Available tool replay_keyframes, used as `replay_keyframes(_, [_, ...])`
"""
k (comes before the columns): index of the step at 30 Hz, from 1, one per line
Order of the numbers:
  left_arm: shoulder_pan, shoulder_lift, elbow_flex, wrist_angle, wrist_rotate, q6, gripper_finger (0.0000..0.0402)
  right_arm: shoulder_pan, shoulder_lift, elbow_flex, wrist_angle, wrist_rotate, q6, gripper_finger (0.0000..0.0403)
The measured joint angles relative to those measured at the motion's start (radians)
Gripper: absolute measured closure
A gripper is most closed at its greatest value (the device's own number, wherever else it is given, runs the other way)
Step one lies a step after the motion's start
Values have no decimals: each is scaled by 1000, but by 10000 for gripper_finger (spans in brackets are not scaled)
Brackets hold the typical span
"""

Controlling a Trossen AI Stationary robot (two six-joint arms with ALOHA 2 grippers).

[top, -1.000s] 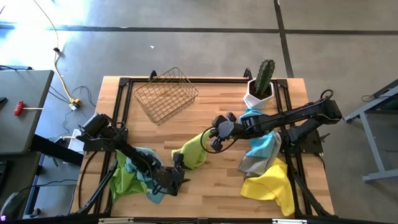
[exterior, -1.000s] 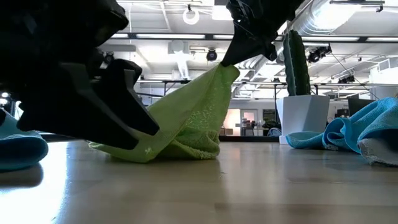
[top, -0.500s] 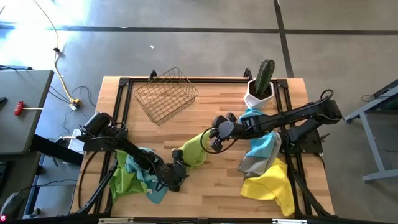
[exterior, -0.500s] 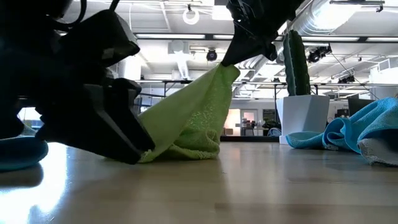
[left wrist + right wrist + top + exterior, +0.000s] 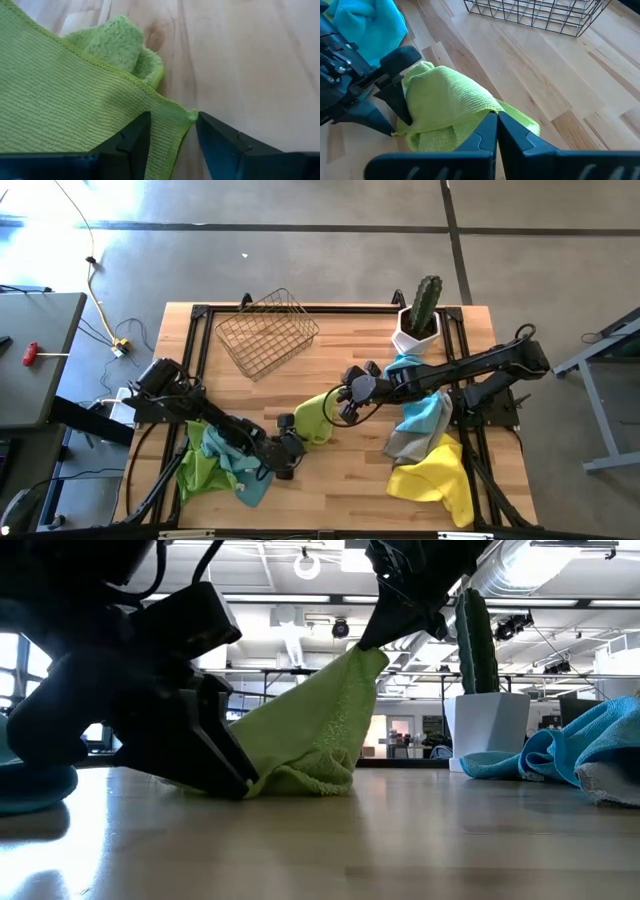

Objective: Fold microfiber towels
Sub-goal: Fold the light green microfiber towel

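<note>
A lime green towel [image 5: 312,418] lies at mid-table, one part raised like a tent. My right gripper [image 5: 336,408] is shut on that raised part. My left gripper [image 5: 173,131] is open at table height on the towel's near left side. Its two fingers stand on either side of a low corner of the towel [image 5: 181,116]. In the low view the left gripper [image 5: 215,755] hides the towel's left end. The towel's bunched lower part [image 5: 305,778] rests on the wood. My right gripper pinches the towel's raised top [image 5: 489,111] between its two shut fingers, coming slanting down from the table's right side. The cloth hangs from the fingers [image 5: 366,648] in a slope, its lower part on the table. Whether my left gripper's fingers touch the corner between them, I cannot tell.
A lime green and light blue pile [image 5: 215,465] lies under the left arm. Light blue [image 5: 428,412], grey [image 5: 405,445] and yellow [image 5: 435,478] towels lie at the right. A wire basket [image 5: 265,330] and a potted cactus [image 5: 422,312] stand at the back.
My left gripper has slid low over the table toward the right and far side, up to the lime green towel, and its fingers now stand around the towel's low corner. My right gripper has kept the towel's top raised.
</note>
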Motion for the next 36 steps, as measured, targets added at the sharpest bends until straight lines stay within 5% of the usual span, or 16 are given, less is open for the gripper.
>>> replay_keyframes(14, [-8, 0, 0, -14, -2, 4, 394, 0, 0, 0, -9, 0, -11, 403])
replay_keyframes(24, [-89, -57, 0, 13, 0, 4, 399, 10, 0, -2, -143, 4, -97, 403])
replay_keyframes(32, [-144, -236, 0, -15, -57, 71, 400, 81, 0, -2, -158, 10, -228, 403])
replay_keyframes(36, [-151, -344, 0, -76, -135, 113, 401, 139, 0, -2, -158, 102, -278, 403])
